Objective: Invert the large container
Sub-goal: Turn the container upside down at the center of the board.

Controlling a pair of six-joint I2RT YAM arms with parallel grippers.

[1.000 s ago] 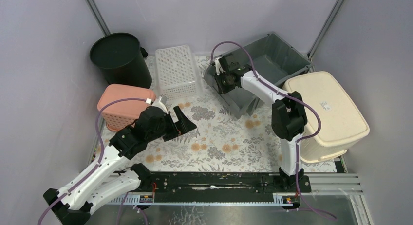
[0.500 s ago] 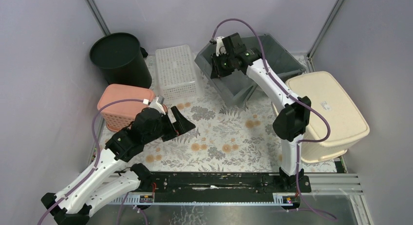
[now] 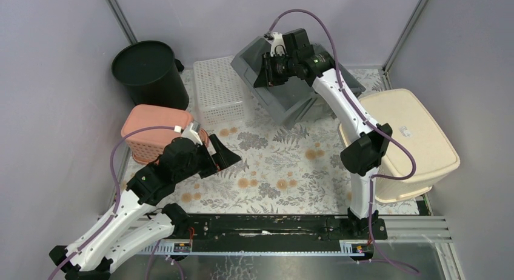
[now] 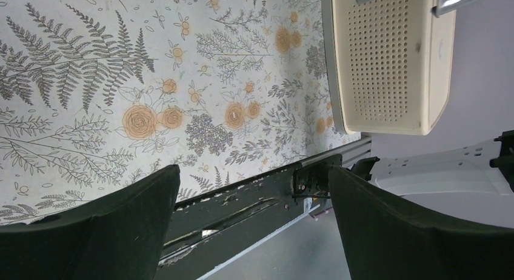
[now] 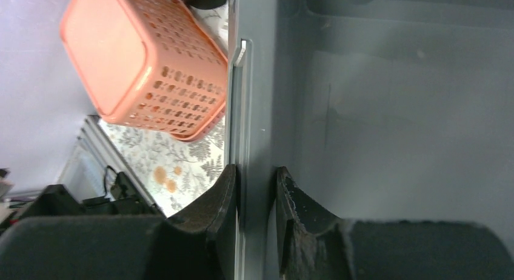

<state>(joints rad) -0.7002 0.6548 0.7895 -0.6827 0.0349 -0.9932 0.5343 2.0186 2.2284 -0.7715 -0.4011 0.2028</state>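
Surface (image 3: 273, 171): floral mat; arm bases sit at its near edge.
L end effector (image 4: 253, 174): I see it wide open w/ nothing in it, hovering over the near-left part.
Cream basket (image 3: 418, 140): bottom-up at the right edge, beside the R arm.
Pink basket (image 3: 148, 125): bottom-up at the left edge, just beyond the L end effector.
White basket (image 3: 218, 86): toward the far edge, left of centre.
Grey container (image 3: 285, 101): far edge, right of centre. It's tipped steeply w/ its left rim raised, not yet upside down. I can't tell which part touches the mat.
R end effector (image 5: 254, 177): narrow, pinching the container's wall at the rim, one finger inside and one outside.
Black bin (image 3: 145, 65): far-left corner.
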